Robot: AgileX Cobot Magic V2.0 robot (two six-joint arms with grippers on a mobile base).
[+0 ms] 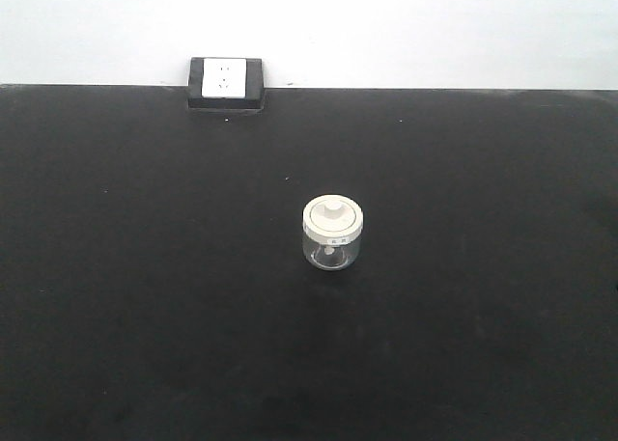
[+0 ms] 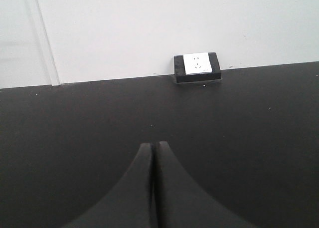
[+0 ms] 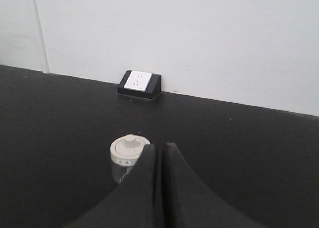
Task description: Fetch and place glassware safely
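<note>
The glassware (image 1: 333, 233) is a small squat clear jar with a cream-white knobbed lid, standing upright near the middle of the black table (image 1: 145, 296). In the right wrist view the glassware (image 3: 127, 155) sits just ahead and left of my right gripper (image 3: 160, 146), partly hidden behind the left finger; that gripper is shut and holds nothing. My left gripper (image 2: 153, 144) is shut too, over bare black table, and the jar is out of its view. Neither gripper shows in the front view.
A black box with a white socket face (image 1: 226, 81) sits at the table's far edge against the white wall, seen as the socket box (image 2: 197, 67) from the left wrist and the socket box (image 3: 140, 84) from the right wrist.
</note>
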